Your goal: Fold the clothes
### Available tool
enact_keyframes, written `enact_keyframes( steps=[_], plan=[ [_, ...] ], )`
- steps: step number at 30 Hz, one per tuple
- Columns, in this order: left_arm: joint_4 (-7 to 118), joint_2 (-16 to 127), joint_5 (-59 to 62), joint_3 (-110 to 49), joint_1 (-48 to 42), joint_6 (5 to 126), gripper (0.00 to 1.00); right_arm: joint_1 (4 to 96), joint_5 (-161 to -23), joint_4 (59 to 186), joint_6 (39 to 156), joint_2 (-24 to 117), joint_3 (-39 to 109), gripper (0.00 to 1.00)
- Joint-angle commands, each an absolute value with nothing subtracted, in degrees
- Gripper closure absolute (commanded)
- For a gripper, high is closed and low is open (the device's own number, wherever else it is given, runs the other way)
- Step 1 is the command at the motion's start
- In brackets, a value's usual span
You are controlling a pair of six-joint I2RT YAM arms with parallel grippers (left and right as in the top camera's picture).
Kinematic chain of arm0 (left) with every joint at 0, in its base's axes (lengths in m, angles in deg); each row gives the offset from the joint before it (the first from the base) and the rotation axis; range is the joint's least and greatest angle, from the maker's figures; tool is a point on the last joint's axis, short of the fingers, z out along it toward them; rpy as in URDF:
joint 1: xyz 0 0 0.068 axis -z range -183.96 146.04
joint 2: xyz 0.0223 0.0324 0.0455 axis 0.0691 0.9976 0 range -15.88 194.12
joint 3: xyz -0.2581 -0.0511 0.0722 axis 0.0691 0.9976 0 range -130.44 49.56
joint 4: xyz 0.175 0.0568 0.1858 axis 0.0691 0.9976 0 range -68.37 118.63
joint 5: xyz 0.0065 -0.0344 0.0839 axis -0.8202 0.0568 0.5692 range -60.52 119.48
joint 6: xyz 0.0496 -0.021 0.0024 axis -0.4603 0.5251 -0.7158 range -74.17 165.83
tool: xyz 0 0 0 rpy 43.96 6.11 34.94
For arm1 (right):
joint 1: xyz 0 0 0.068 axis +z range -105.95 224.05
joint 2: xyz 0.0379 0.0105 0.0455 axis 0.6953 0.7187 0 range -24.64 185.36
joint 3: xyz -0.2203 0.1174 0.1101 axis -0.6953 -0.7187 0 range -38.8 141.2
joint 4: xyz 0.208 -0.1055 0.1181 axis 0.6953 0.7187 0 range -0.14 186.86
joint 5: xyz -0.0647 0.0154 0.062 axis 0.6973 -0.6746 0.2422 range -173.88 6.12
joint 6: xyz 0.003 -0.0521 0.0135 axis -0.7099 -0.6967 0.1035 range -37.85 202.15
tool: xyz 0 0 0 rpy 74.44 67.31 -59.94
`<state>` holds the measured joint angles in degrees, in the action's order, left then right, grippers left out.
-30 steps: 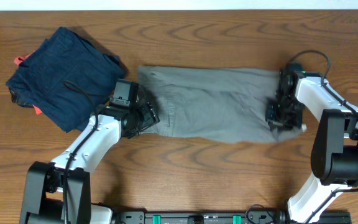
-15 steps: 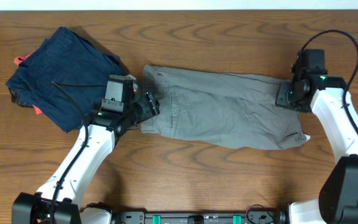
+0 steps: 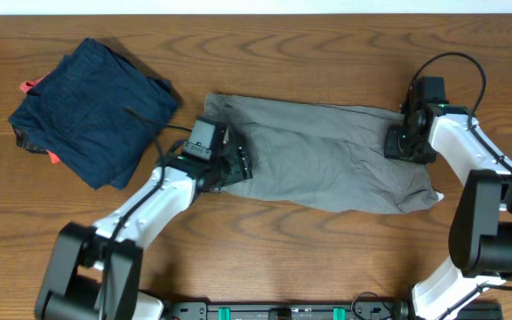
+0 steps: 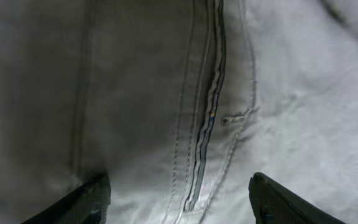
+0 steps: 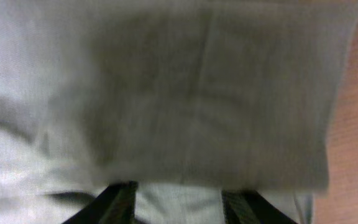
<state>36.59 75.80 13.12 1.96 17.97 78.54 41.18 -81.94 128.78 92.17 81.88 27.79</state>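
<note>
The left gripper (image 3: 236,165), jaws spread and holding nothing, has slid from the waistband edge inward onto the grey-khaki cotton shorts (image 3: 327,156) and hangs over their stitched fly seam (image 4: 207,118). The right gripper (image 3: 402,142), likewise spread and empty, has edged onto the shorts' far hem end. The shorts lie stretched flat on the brown wooden table (image 3: 283,258). A dark navy folded garment (image 3: 87,107) sits left of them. Smoothing looks finished; the shorts are already folded into a long strip.

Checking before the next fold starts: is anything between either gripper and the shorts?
Nothing visible. The left gripper and right gripper are right over the shorts, and both wrist views show only grey fabric between the fingers. The navy garment lies apart from them.
</note>
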Motion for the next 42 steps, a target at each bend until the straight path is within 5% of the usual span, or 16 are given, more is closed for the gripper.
enact_keyframes(
  steps=[1,8,13,20,23,31,42],
  plan=[
    [36.2,79.0,13.5,1.8,18.8,77.6,0.28,40.3,-81.9,125.0,92.5,82.1,27.9,0.62],
    [36.2,84.1,13.4,1.8,19.0,77.6,0.28,40.3,-81.7,107.3,92.8,82.0,27.9,0.66],
    [36.3,84.3,13.5,1.8,19.0,77.6,0.27,40.0,-81.0,102.4,92.8,82.0,27.9,0.52],
    [36.5,79.7,13.0,1.4,17.9,74.9,0.16,38.4,-80.6,111.7,92.3,80.8,27.9,0.43],
    [36.7,74.1,14.4,1.3,15.8,72.5,0.02,37.3,-80.7,116.8,92.4,78.5,27.9,0.41],
    [37.3,69.4,19.3,1.3,5.3,69.7,0.02,36.7,-87.4,130.7,92.4,69.4,27.9,0.36],
    [26.6,82.9,1.6,1.3,2.8,57.6,0.02,38.0,-93.4,140.2,92.4,68.7,27.9,0.35]
  ],
)
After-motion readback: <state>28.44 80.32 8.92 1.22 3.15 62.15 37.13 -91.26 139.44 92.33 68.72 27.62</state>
